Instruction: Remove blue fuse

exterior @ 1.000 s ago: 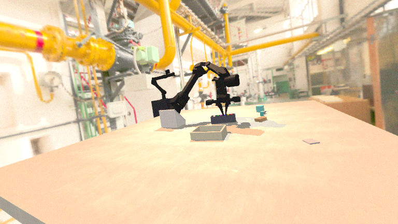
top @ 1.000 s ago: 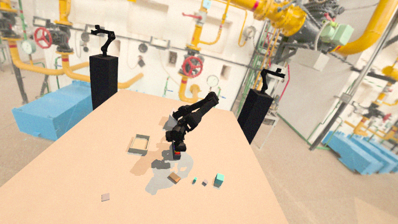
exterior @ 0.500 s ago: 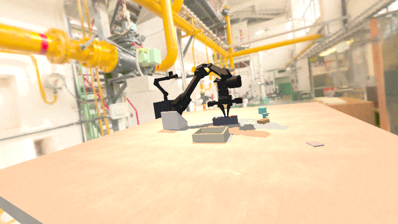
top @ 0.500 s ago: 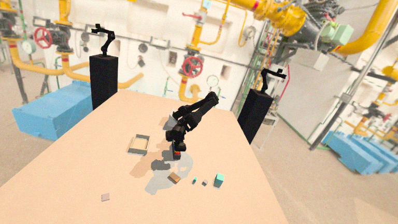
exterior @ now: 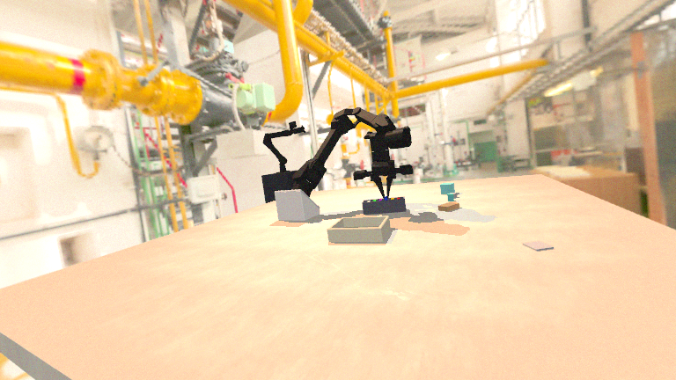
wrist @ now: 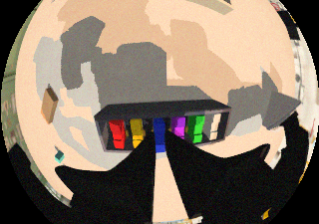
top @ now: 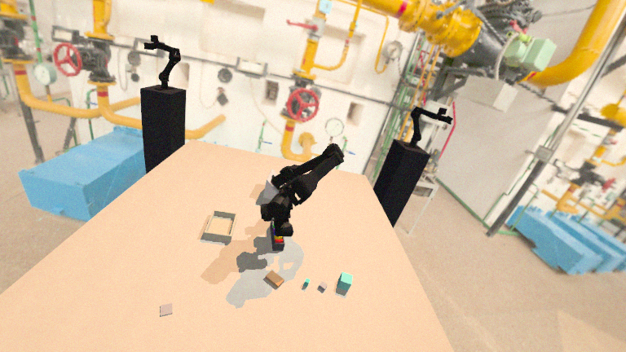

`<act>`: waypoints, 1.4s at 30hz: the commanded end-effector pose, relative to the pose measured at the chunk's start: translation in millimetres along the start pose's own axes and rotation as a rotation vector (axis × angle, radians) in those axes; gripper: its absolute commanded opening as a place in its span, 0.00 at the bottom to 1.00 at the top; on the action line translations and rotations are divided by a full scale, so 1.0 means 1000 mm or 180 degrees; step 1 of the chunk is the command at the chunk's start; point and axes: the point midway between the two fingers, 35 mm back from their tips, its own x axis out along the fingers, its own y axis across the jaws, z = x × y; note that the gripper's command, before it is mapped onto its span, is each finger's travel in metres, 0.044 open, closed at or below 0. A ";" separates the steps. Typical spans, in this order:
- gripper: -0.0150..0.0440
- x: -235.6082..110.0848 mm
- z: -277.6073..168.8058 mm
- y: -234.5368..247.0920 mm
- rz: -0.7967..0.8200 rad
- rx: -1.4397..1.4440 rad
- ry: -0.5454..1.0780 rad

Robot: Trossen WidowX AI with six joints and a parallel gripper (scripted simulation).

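Observation:
The dark fuse block [wrist: 166,109] [exterior: 382,205] [top: 277,243] holds a row of fuses: red [wrist: 118,131], yellow [wrist: 138,131], blue [wrist: 159,131], purple [wrist: 178,126], green [wrist: 197,127] and a pale one [wrist: 215,126]. My gripper [wrist: 159,135] [exterior: 385,196] reaches straight down onto the block, and its fingers are shut on the blue fuse, which still sits in its slot. The grey tray [exterior: 358,229] [top: 219,227] stands empty on the table a short way from the block.
A brown block [top: 274,279] [exterior: 448,206] [wrist: 50,107], a teal cube [top: 344,283] [exterior: 447,188], two small pieces [top: 305,283] [top: 322,287] and a flat pink tile [top: 165,309] [exterior: 538,245] lie on the table. A grey wedge-shaped block stands behind the tray.

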 end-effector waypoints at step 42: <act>0.25 -0.024 0.000 0.001 0.0006 -0.0007 0.0000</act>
